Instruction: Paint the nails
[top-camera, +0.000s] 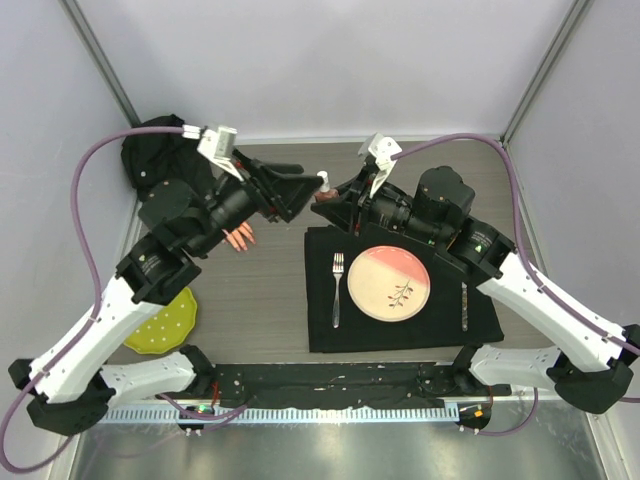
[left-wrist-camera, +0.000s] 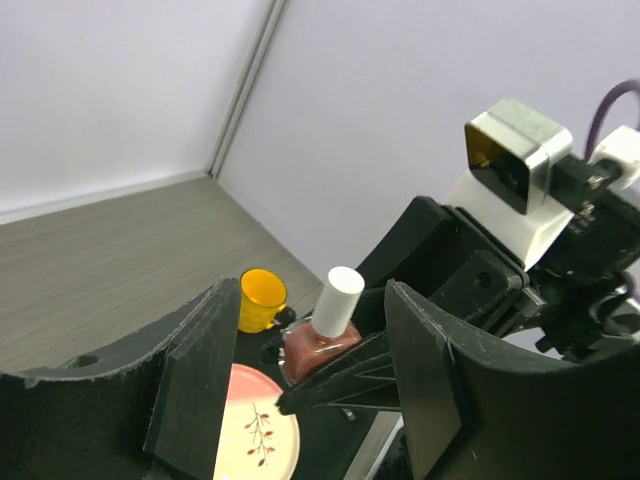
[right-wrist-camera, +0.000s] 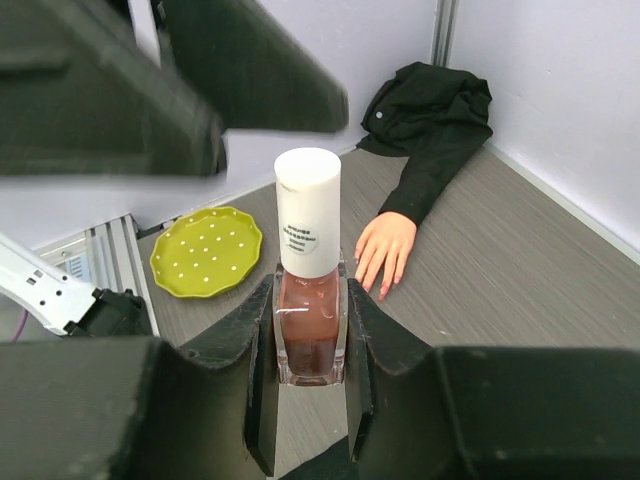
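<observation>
My right gripper (right-wrist-camera: 308, 296) is shut on a small polish bottle (right-wrist-camera: 307, 335) with brownish-red polish and a white cap (right-wrist-camera: 307, 205), holding it upright above the table. It also shows in the top view (top-camera: 323, 186). My left gripper (left-wrist-camera: 306, 300) is open, its fingers (left-wrist-camera: 195, 375) standing either side of the cap (left-wrist-camera: 338, 298) without touching it. The pale mannequin hand (right-wrist-camera: 384, 247) lies flat on the table with its black sleeve (right-wrist-camera: 428, 125). No painted nails show at the fingertips. In the top view the hand (top-camera: 240, 238) is mostly hidden under my left arm.
A black mat (top-camera: 480, 310) holds a pink plate (top-camera: 389, 283), a fork (top-camera: 337, 285) and a knife (top-camera: 464, 305). A green dotted plate (top-camera: 163, 322) lies at the left. A yellow cup (left-wrist-camera: 260, 298) stands beyond the bottle.
</observation>
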